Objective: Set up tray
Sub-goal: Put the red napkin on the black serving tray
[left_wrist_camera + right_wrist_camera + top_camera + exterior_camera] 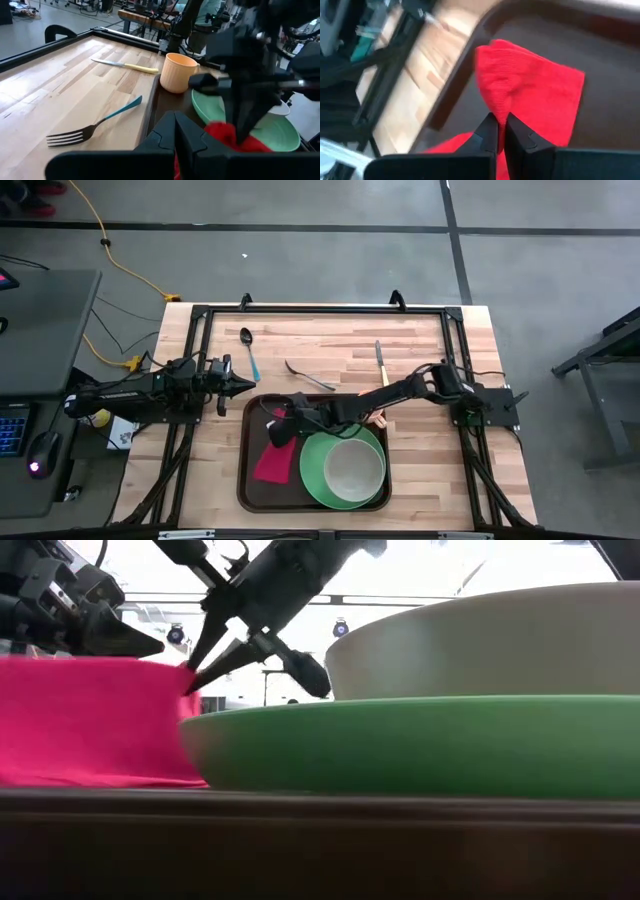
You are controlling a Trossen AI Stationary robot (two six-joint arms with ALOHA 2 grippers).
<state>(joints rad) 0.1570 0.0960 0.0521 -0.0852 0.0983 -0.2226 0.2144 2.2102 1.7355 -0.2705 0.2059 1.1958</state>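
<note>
The dark brown tray lies at the table's near middle. On it are a red napkin at its left part and a green plate holding a pale bowl at its right. My right gripper reaches across from the right and is shut on the napkin over the tray's far left part. My left gripper hovers shut just beyond the tray's far left corner, touching nothing. My right gripper pinches a raised fold of the napkin between its two fingertips, near the cloth's far end. The fingers slant down from above and from the table's right. That end is drawn up into a peak; the near part lies on the tray.
An orange cup stands at the tray's far edge under my right arm. On the wood beyond the tray lie a blue-handled spoon, a fork and a yellow-handled knife. A black frame rims the table.
</note>
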